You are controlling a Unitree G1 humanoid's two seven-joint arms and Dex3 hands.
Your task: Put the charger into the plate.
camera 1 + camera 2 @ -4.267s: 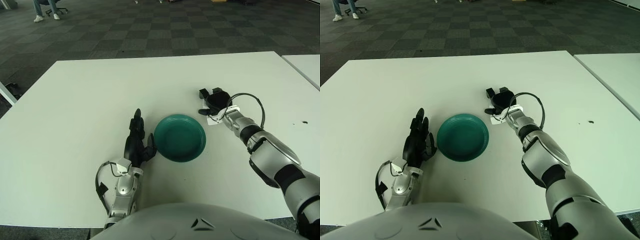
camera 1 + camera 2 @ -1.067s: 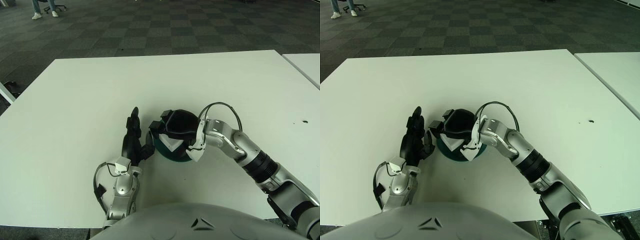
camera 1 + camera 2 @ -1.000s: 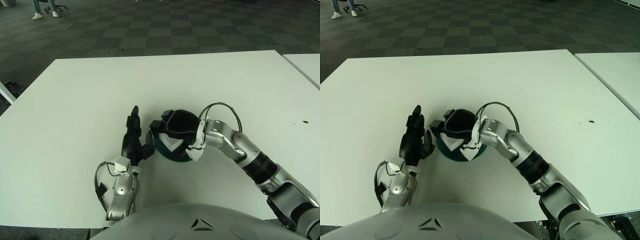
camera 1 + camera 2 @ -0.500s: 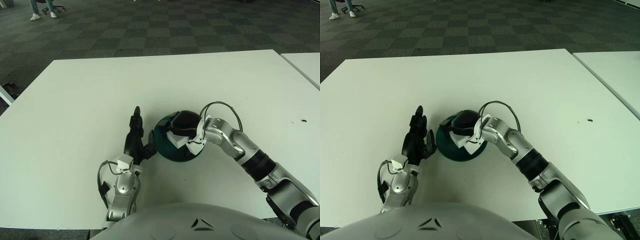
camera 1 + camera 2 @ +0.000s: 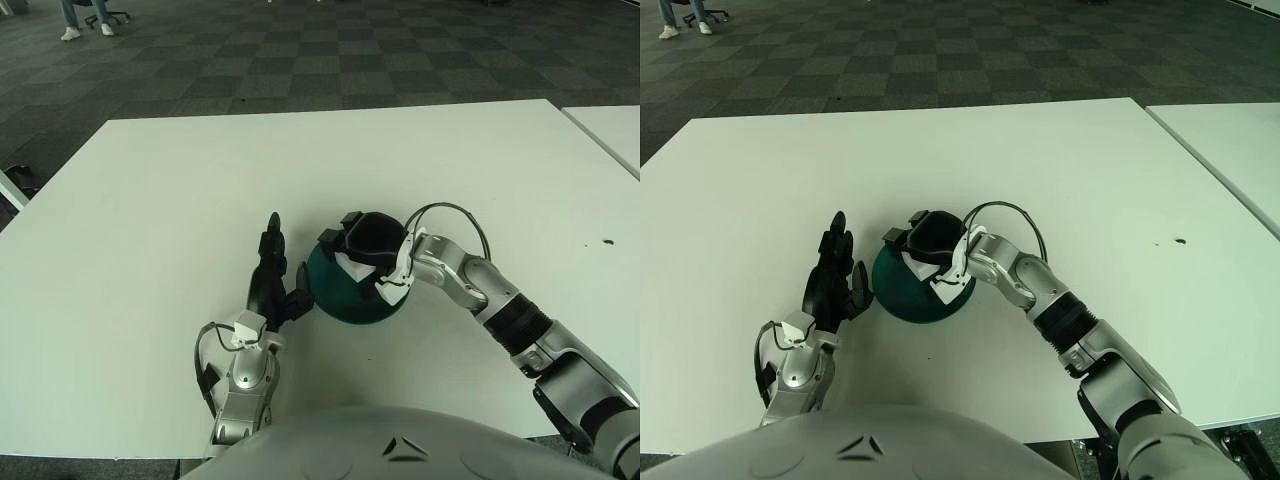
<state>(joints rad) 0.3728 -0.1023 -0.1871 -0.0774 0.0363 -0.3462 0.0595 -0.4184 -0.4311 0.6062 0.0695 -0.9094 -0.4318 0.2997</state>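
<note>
Right hand [image 5: 368, 240] was over the far side of the green plate [image 5: 335, 290], palm down, black fingers curled forward. A white block showed just under the fingers [image 5: 352, 266], most likely the charger; whether the fingers were pinching it or had let it rest on the plate could not be told from either eye view. So the charger sat at or above the plate's far part, inside the rim as far as could be seen, but contact with the plate was hidden by the hand.

Left hand [image 5: 273, 285] stood just beside the plate's left rim, fingers straight and pointing forward, holding nothing. Plate sat on the white table [image 5: 150, 200], near the robot's edge.

Judgement: the step in hand was the release. To do it well, the hand should have gone low enough that the charger sat on the plate floor before the fingers opened, not dropped from height, since a hard block on a curved dish could skid or tip over the rim. Centre would have been a safer spot than the far rim. Fingers should have opened fully, and the lift should have gone straight up so the black wrist cable [image 5: 440, 212] or a fingertip did not drag the charger or shove the plate. Left hand was close enough to steady the rim if the plate slid.
</note>
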